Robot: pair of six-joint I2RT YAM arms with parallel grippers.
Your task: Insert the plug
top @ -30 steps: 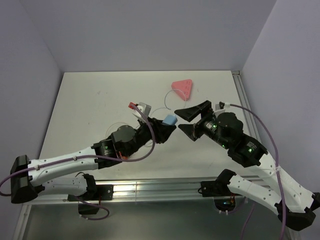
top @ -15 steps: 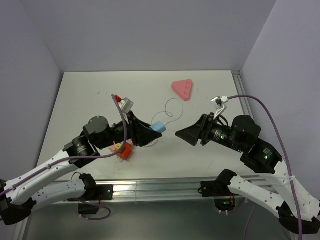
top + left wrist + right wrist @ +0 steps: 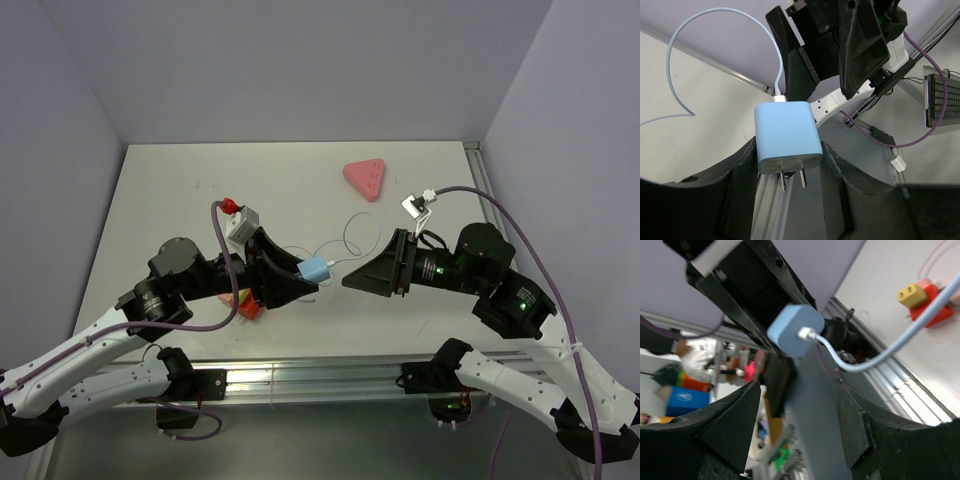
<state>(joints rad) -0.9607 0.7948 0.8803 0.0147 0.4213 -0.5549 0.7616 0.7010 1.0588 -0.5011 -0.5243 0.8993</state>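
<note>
This is looking like a robotics lab, with a closed test cell. A white table (image 3: 180,200) is standing inside plain lilac walls (image 3: 300,70), which are closing it on three sides. A left arm (image 3: 100,340) and a right arm (image 3: 510,380) are sitting at the near edge by an aluminium rail (image 3: 330,375), and purple cables (image 3: 900,146) are hanging from them. Outside the cell, the left wrist view is showing a keyboard (image 3: 943,97), and the right wrist view is showing blurred clutter with a blue box (image 3: 687,400).

Pink triangular socket strip (image 3: 365,178) far back on white table (image 3: 170,190), orange-red block (image 3: 935,310) nearer front.
</note>
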